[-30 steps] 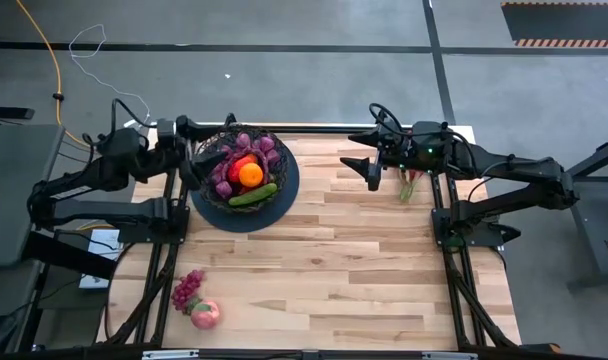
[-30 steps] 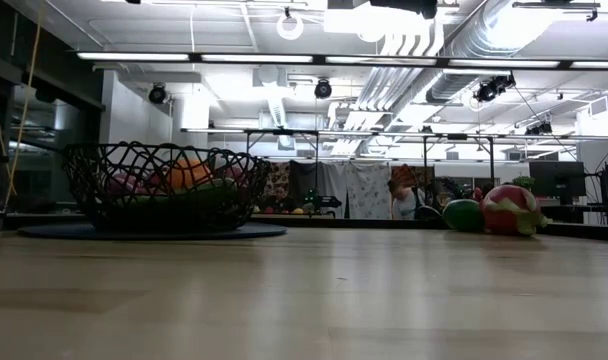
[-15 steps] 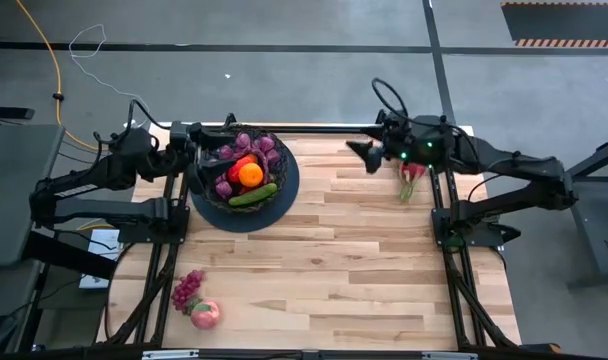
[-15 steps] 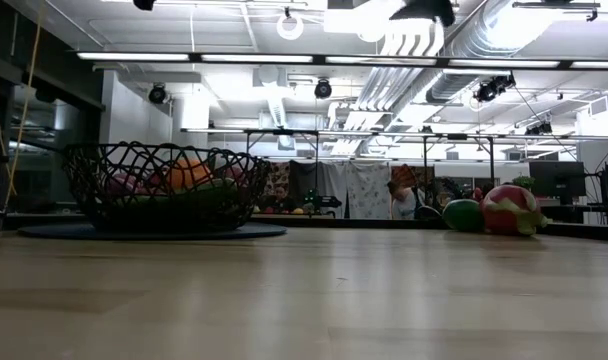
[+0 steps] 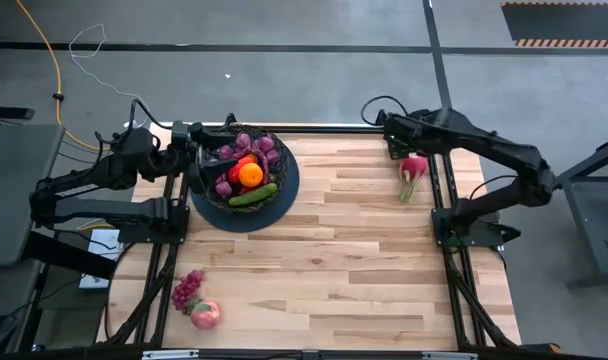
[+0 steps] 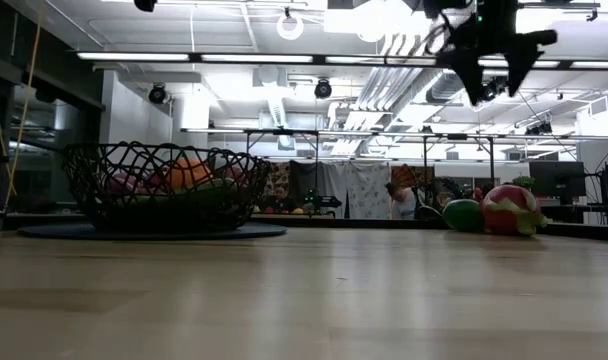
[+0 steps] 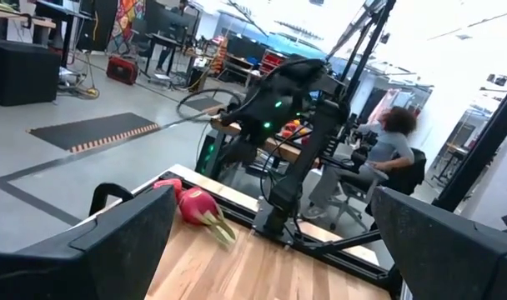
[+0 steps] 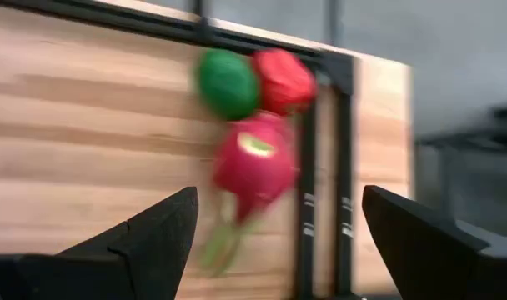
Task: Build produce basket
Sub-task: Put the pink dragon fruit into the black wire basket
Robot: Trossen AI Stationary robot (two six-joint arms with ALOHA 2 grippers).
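The black wire basket point(image 5: 242, 172) stands on its dark round base at the table's far left and holds purple onions, an orange point(image 5: 250, 174), something red and a cucumber point(image 5: 253, 196); it also shows in the low view point(image 6: 164, 186). A pink dragon fruit lies at the far right, with a green pepper point(image 8: 227, 83) and a red pepper point(image 8: 285, 79) beyond it. A grape bunch point(image 5: 187, 288) and a peach point(image 5: 206, 314) lie near the front left. My left gripper point(image 5: 196, 150) is open high above the basket's left side. My right gripper point(image 5: 392, 140) is open above the dragon fruit.
The right arm's base post point(image 5: 454, 225) stands at the table's right edge and the left arm's frame point(image 5: 169, 215) at its left edge. Bare wood point(image 5: 354, 260) fills the middle and the near right. A seated person point(image 7: 391, 142) shows in the room beyond the table.
My right gripper has swung from the table's middle toward its far right corner, nearer the dragon fruit and peppers, turning as it went. In the low view it has come into sight at the top. The produce and the basket have stayed put.
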